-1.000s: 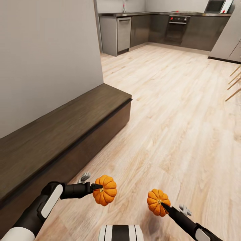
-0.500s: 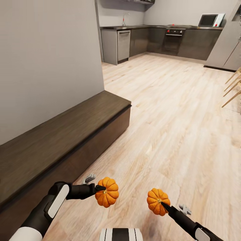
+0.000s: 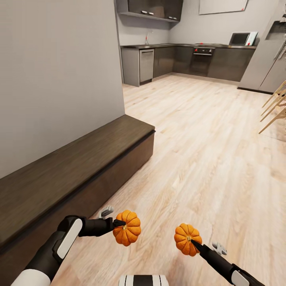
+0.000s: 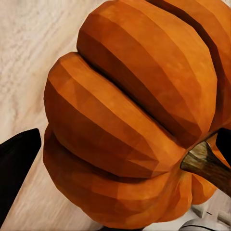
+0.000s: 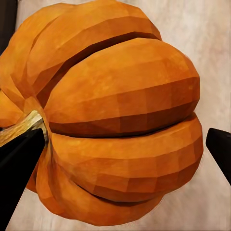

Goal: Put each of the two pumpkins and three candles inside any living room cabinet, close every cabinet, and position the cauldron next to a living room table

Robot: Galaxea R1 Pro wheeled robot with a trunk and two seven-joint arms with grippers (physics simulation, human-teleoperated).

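I carry two ribbed orange pumpkins low over the plank floor. My left gripper (image 3: 120, 225) is shut on one pumpkin (image 3: 128, 233) at its stem; up close that pumpkin (image 4: 130, 115) sits between the black fingers (image 4: 17, 159). My right gripper (image 3: 192, 242) is shut on the other pumpkin (image 3: 187, 239), which appears large (image 5: 115, 115) in the right wrist view with dark fingertips (image 5: 19, 163) on both sides. The long, low dark brown cabinet (image 3: 75, 167) runs along the grey wall at my left, its fronts shut.
A grey wall (image 3: 59, 71) rises behind the cabinet. Light wood floor (image 3: 206, 151) stretches ahead to a dark kitchen with a dishwasher (image 3: 146, 65), oven (image 3: 201, 59) and microwave (image 3: 239, 38). Wooden chair legs (image 3: 274, 107) poke in at the right edge.
The head view has tilted upward, showing more of the kitchen wall and upper cupboards. Both grippers still hold their pumpkins; the left one has shifted slightly right.
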